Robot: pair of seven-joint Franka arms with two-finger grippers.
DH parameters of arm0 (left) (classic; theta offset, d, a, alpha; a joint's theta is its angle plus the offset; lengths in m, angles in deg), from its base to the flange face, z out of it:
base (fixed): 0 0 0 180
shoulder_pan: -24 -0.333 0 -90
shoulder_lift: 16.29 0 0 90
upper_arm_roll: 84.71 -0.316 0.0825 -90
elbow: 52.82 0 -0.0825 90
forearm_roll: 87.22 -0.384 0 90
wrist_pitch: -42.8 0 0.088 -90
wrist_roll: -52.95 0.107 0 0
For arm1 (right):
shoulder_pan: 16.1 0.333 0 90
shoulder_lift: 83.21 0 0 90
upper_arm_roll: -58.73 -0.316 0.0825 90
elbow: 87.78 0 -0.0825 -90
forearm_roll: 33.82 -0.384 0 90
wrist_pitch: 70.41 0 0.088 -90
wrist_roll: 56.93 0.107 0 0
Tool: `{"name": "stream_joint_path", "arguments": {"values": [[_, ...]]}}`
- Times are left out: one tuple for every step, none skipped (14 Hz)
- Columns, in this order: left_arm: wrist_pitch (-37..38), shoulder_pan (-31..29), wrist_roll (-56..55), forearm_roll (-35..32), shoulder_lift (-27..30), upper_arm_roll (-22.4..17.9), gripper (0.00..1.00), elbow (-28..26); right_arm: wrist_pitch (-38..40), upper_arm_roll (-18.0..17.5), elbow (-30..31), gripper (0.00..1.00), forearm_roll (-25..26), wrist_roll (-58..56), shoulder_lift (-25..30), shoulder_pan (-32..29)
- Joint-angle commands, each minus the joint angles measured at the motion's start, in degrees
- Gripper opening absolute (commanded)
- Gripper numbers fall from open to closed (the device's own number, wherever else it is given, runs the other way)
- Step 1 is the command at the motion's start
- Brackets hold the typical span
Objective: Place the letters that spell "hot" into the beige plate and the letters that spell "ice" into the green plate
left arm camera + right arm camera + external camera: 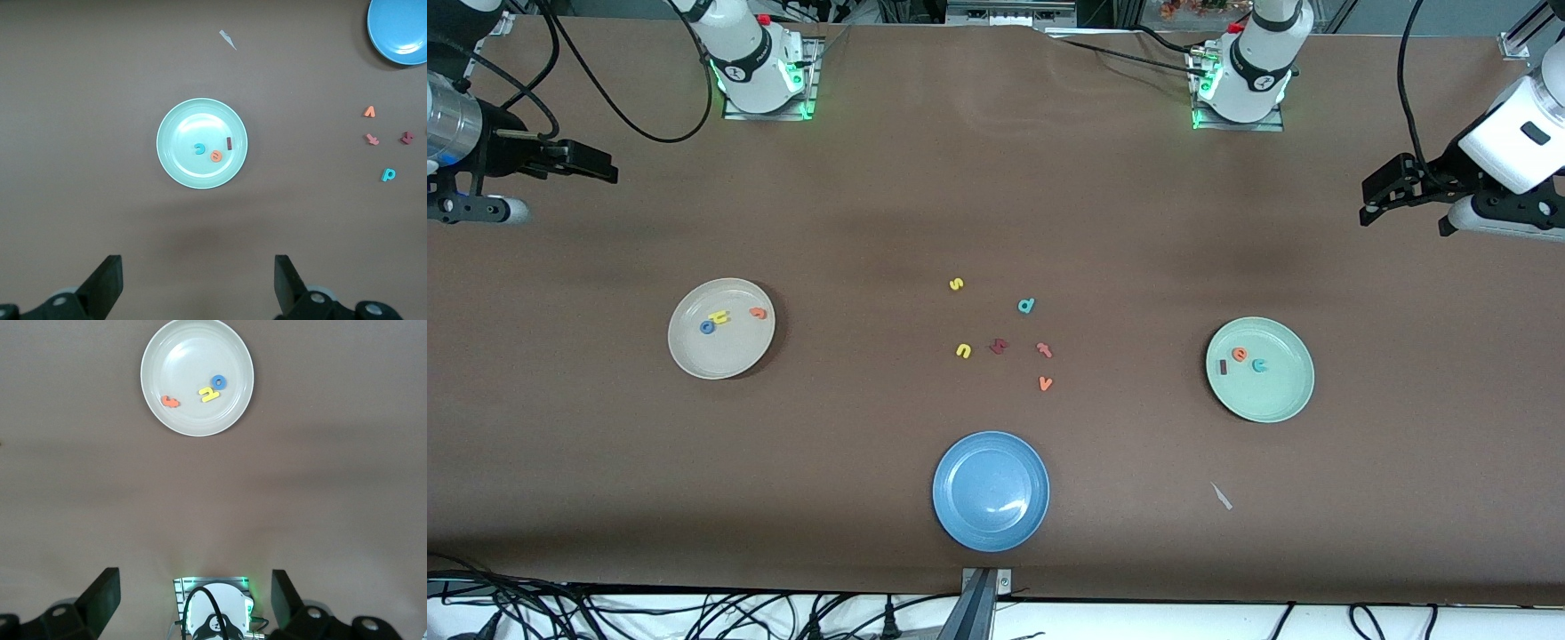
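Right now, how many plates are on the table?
3: the beige plate toward the right arm's end, the green plate toward the left arm's end, the blue plate nearest the front camera.

Robotics lab test bench

Two white robot arm bases (760,67) sit bolted on metal plates at about 11 and 1 o'clock of a plain brown surface (996,204), green status lights glowing; loose black cables (605,613) tangle along the 6 o'clock edge, and metal framing (983,600) stands there too.

Blue plate (991,491) near the front camera; stray letters (yellow, teal, reddish, orange) mid-table (999,347).
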Motion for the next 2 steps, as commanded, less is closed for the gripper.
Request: {"name": "stream_joint_path", "arguments": {"values": [[1.33,0.25,-0.38,1.21,-0.69,-0.17,1.0,1.72,1.5,0.11,-1.66,1.0,-1.05,-0.93,-0.52,-0.16],[1.33,0.25,-0.38,1.21,-0.69,-0.17,1.0,1.72,1.5,0.11,-1.66,1.0,-1.05,-0.75,-0.52,-0.16]]}}
